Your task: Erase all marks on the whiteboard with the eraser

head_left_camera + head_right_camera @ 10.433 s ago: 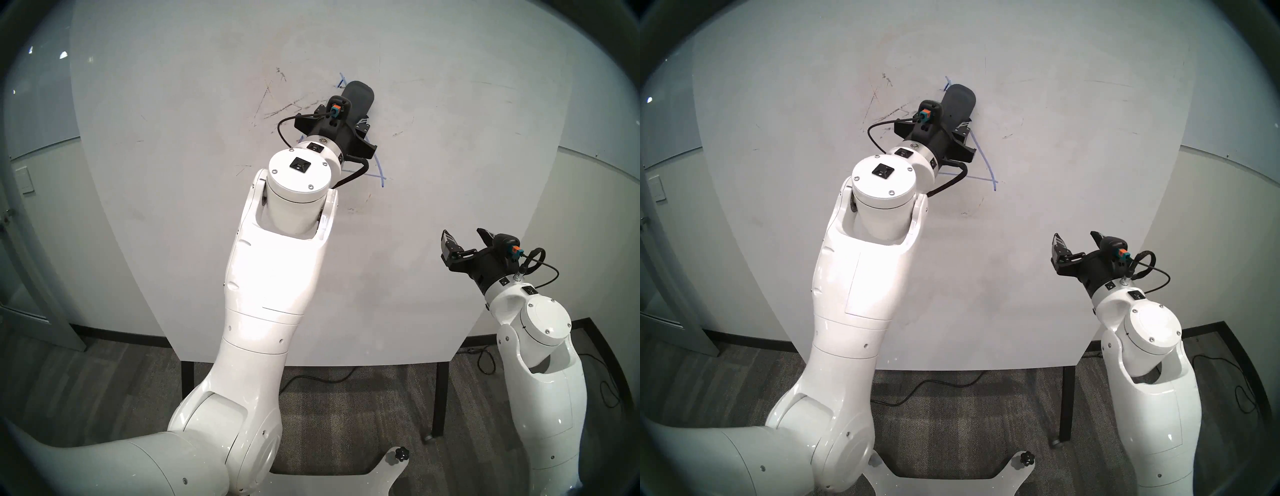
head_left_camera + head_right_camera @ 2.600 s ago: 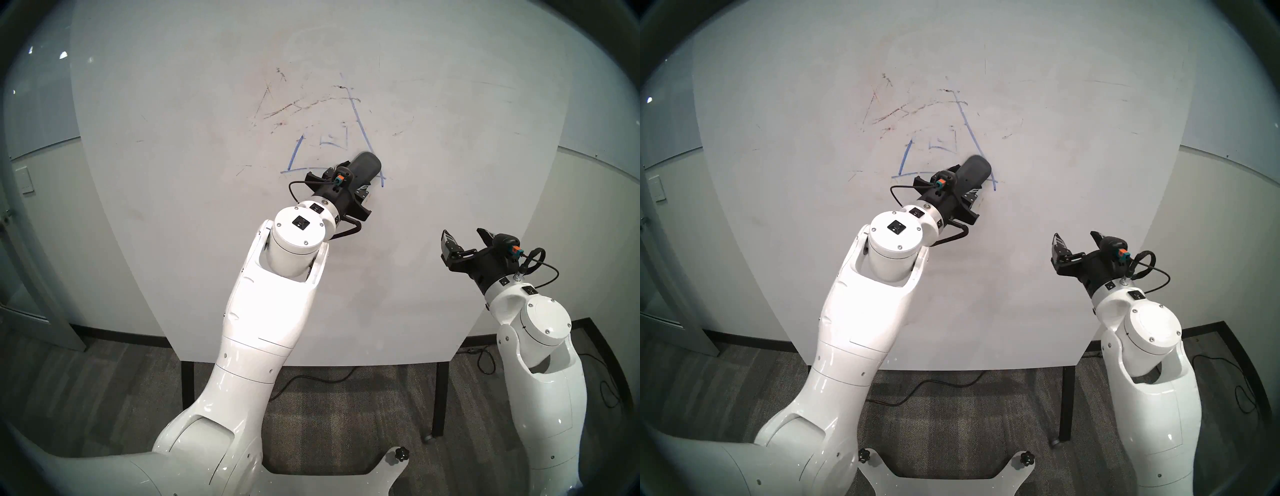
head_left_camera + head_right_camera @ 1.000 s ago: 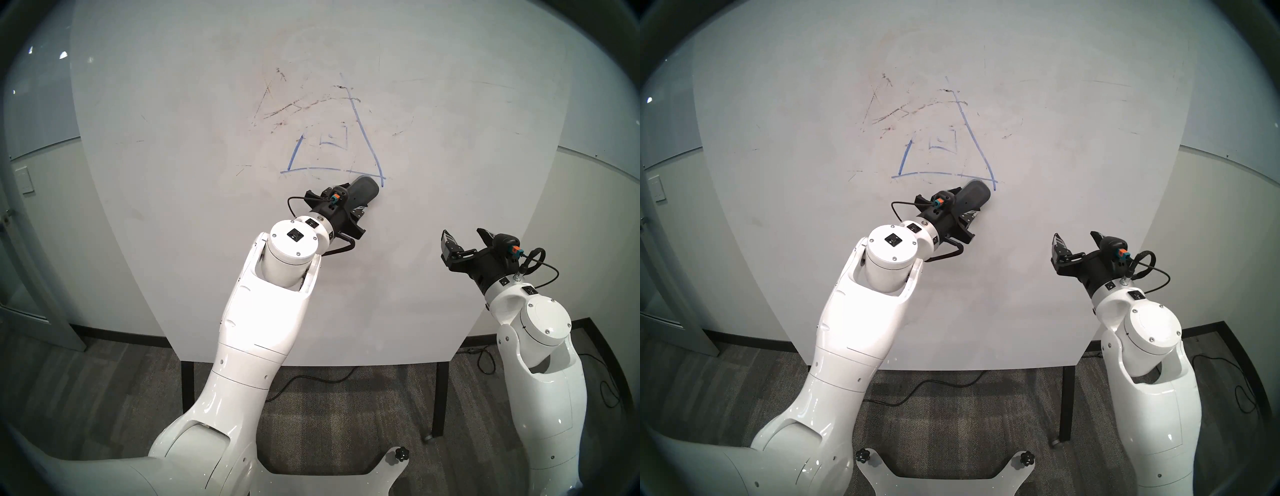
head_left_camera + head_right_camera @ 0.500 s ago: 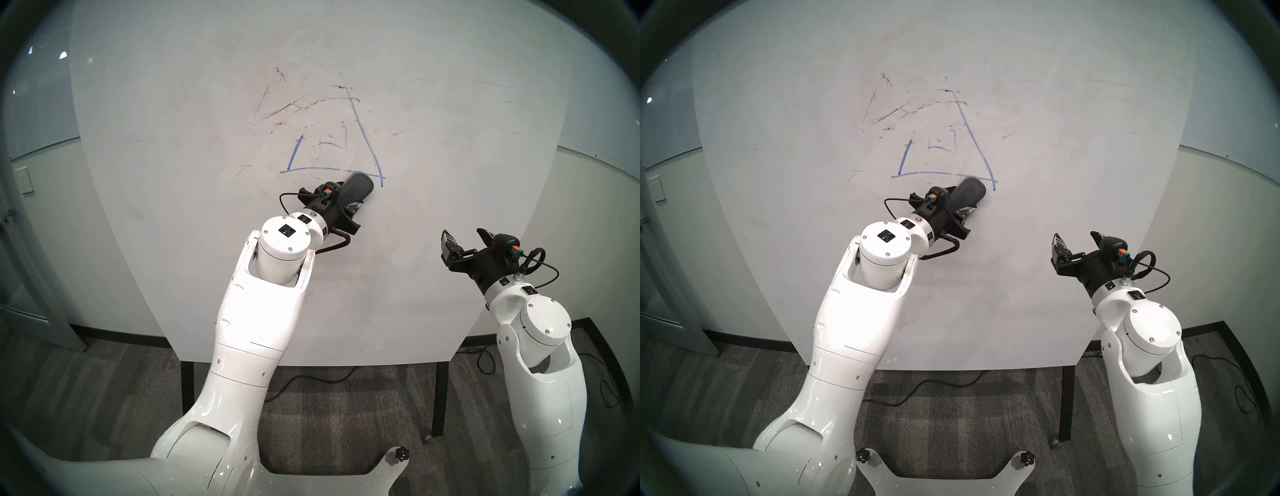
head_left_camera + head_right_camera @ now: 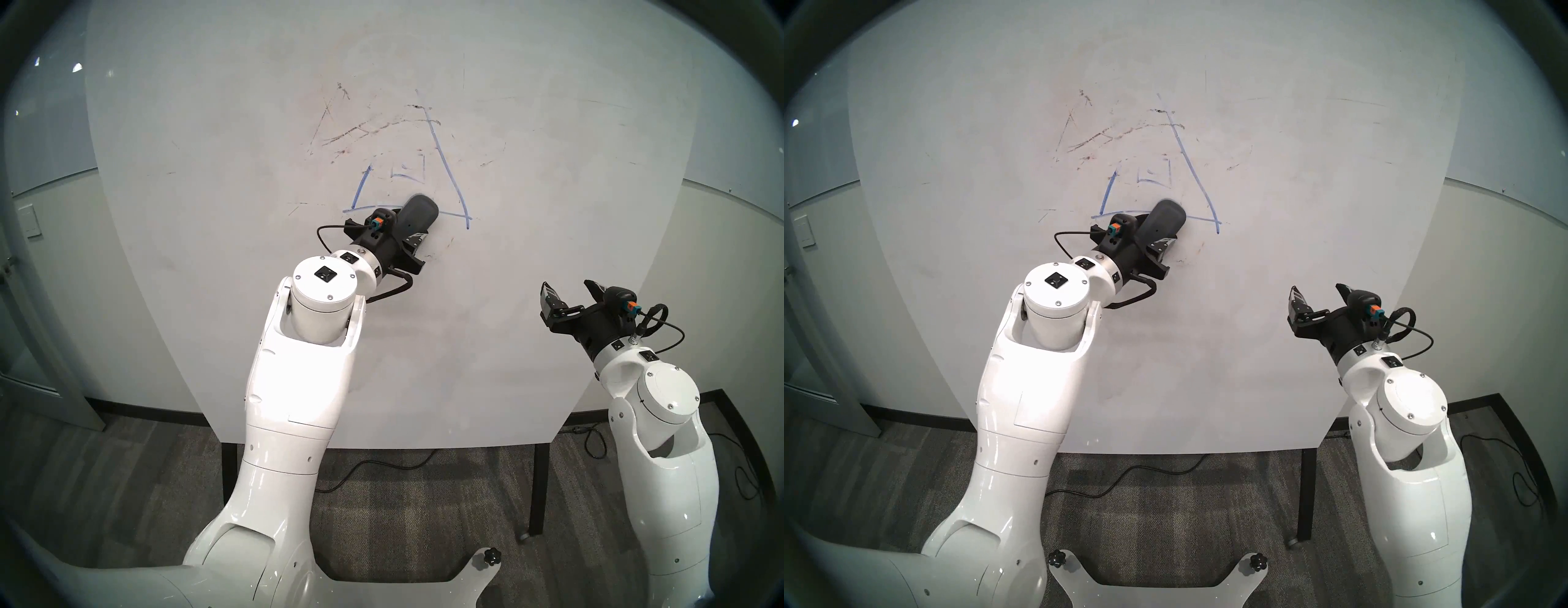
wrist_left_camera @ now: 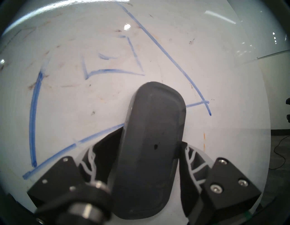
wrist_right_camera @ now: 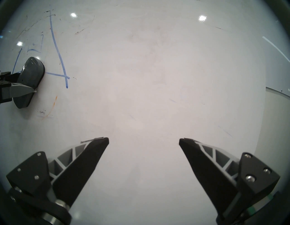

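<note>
From my seat, reading left to right, the job looks well short of done. On the left part of the whiteboard (image 5: 212, 297) the dark and reddish-brown streaks (image 5: 356, 129) are only smudged, not gone; I judge they need a firm pass. Just right of them, the blue triangle (image 5: 450, 170) keeps its left side, its long right side and most of its base, and the small square (image 6: 109, 70) inside it shows its bottom edge, right edge and a stub of the left edge. The circle inside I can barely make out, only a short blue arc.

My left hand (image 5: 403, 231) is clenched on the eraser (image 5: 418, 212), a finger on each long side, and the pad lies flat against the board right on the triangle's base, a little right of its middle. Base line shows on both sides of the pad. Below it, faint orange and black flecks (image 7: 47, 110) also remain.

Far to the right, my right hand (image 7: 143, 141) hangs released, fingers spread, holding nothing, near the board but apart from it. That stretch carries only a few thin stray scratches.

No containers in any view, so nothing to report there.
</note>
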Action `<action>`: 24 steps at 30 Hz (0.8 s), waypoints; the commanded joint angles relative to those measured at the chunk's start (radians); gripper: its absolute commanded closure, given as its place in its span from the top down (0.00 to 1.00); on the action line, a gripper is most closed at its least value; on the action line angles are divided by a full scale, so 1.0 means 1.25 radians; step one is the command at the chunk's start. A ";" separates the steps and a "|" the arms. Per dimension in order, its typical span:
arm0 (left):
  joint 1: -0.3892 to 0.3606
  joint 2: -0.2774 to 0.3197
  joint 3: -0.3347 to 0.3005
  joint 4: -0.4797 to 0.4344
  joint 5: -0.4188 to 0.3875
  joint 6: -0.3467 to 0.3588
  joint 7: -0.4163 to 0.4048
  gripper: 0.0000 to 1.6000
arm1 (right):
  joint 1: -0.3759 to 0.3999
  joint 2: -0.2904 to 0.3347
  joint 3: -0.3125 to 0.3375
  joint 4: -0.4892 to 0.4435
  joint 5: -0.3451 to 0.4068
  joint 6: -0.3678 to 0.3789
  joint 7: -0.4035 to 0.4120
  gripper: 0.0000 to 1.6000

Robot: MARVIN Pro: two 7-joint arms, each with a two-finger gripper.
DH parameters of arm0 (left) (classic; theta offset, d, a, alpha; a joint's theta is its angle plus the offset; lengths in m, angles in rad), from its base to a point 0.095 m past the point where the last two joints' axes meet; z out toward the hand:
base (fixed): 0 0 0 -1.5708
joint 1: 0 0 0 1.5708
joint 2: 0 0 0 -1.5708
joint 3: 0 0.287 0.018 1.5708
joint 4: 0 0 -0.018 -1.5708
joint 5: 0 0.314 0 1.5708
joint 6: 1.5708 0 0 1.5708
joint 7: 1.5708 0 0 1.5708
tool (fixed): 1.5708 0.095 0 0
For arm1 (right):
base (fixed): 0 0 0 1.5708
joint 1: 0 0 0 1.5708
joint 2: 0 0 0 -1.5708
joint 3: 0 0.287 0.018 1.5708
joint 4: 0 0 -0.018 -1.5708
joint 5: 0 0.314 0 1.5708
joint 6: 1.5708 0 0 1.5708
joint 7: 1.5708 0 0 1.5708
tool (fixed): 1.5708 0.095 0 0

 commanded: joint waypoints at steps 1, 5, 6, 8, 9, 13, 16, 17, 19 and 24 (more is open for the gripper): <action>-0.016 0.015 -0.090 -0.056 0.007 0.008 0.057 0.00 | 0.007 0.001 -0.001 -0.016 0.000 -0.004 0.002 1.00; -0.007 0.024 -0.114 -0.056 0.009 0.011 0.055 0.00 | 0.007 0.001 -0.001 -0.016 0.000 -0.004 0.002 1.00; -0.004 0.025 -0.121 -0.057 0.009 0.013 0.055 0.00 | 0.007 0.001 -0.001 -0.016 0.000 -0.004 0.002 1.00; -0.002 0.027 -0.126 -0.058 0.009 0.013 0.054 0.00 | 0.007 0.001 -0.001 -0.016 0.000 -0.004 0.002 1.00; 0.000 0.029 -0.131 -0.059 0.010 0.013 0.053 0.00 | 0.007 0.001 -0.001 -0.016 0.000 -0.004 0.002 1.00; 0.011 0.036 -0.152 -0.065 0.011 0.013 0.045 0.00 | 0.007 0.001 -0.001 -0.016 0.000 -0.004 0.002 1.00; 0.022 0.042 -0.167 -0.075 0.011 0.014 0.040 0.00 | 0.007 0.001 -0.001 -0.016 0.000 -0.004 0.002 1.00; 0.029 0.045 -0.178 -0.081 0.012 0.014 0.036 0.00 | 0.007 0.001 -0.001 -0.016 0.000 -0.004 0.002 1.00; 0.032 0.045 -0.184 -0.084 0.012 0.015 0.036 0.00 | 0.007 0.001 -0.001 -0.016 0.000 -0.004 0.002 1.00; 0.039 0.053 -0.214 -0.092 0.013 0.015 0.030 0.00 | 0.007 0.001 -0.001 -0.017 0.000 -0.004 0.002 1.00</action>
